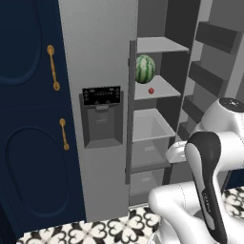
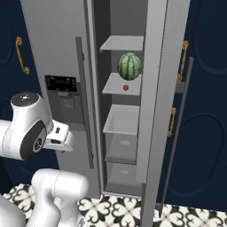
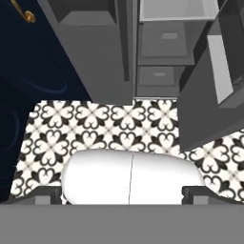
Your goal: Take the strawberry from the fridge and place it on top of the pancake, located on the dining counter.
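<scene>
Looking from the left base view, the grey fridge (image 1: 102, 95) stands with its right-hand door swung open, showing grey inner shelves. The strawberry (image 1: 151, 90), a tiny red fruit, sits on a middle shelf just in front of and below a striped green watermelon (image 1: 145, 68). A navy cabinet (image 1: 28, 119) with gold handles fills the left side. The white arm (image 1: 205, 176) rises at the lower right, folded well below and to the right of the fruit's shelf. From the right base view, the strawberry (image 2: 126, 88) again rests on the middle shelf of the fridge (image 2: 57, 57), just beneath the watermelon (image 2: 129, 65), while the arm (image 2: 31, 133) bends at the lower left, far from that shelf. In the hand view, the gripper (image 3: 123, 195) points down toward the black-and-white patterned floor tiles (image 3: 109, 128), with the lower drawers of the fridge (image 3: 162, 52) at the top. Its two dark fingertips (image 3: 47, 194) sit wide apart at the bottom corners, holding nothing. The fruit lies well above the jaws, up on its shelf, not between them.
</scene>
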